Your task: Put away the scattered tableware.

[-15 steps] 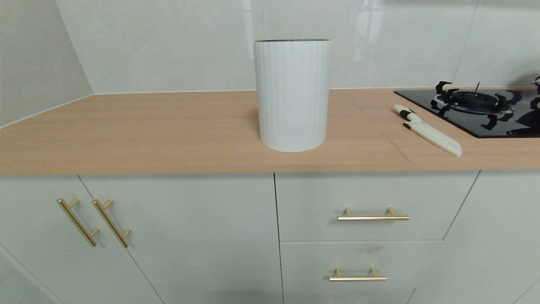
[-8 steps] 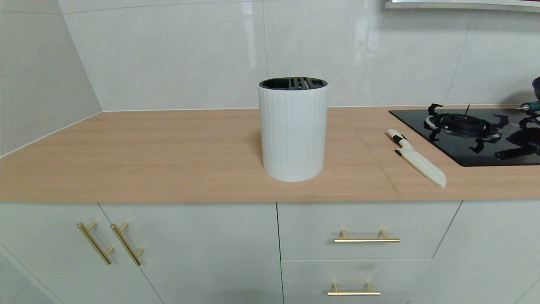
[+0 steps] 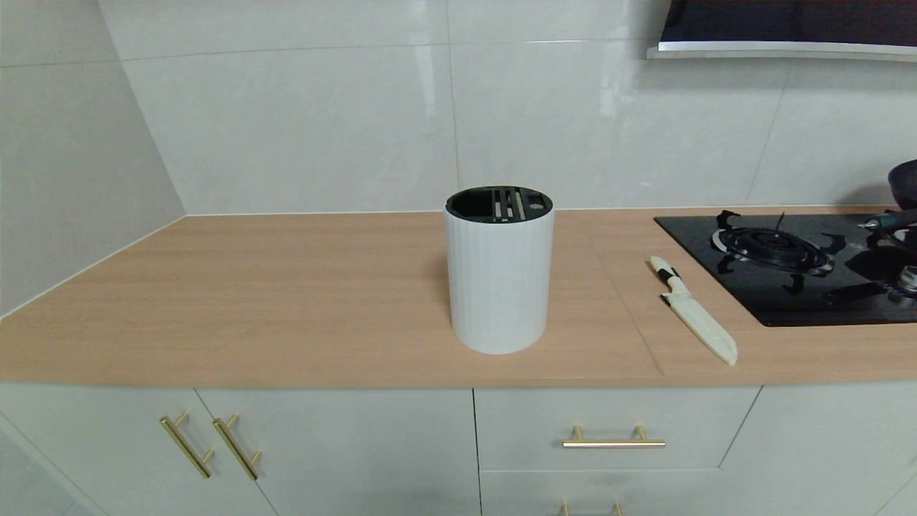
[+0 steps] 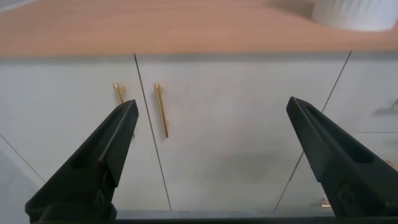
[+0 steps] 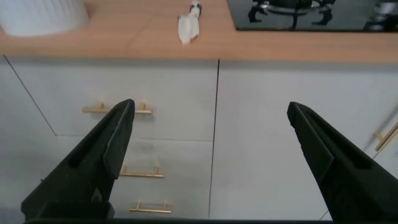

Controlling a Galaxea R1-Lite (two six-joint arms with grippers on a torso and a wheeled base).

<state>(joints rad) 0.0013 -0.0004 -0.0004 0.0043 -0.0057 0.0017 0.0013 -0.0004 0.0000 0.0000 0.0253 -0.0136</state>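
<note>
White holder [image 3: 499, 279] and knife [image 3: 691, 319] unmoved, only the camera shifted; both jaws gape, empty.

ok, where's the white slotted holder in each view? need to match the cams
Head view: white holder stands upright mid-counter, with the knife lying apart on its right.
Left wrist view: part of its ribbed base shows, sitting on the wooden top.
Right wrist view: its base again, with the knife between it and the hob.
Shared landmark: the counter front edge above the cabinets.
</note>
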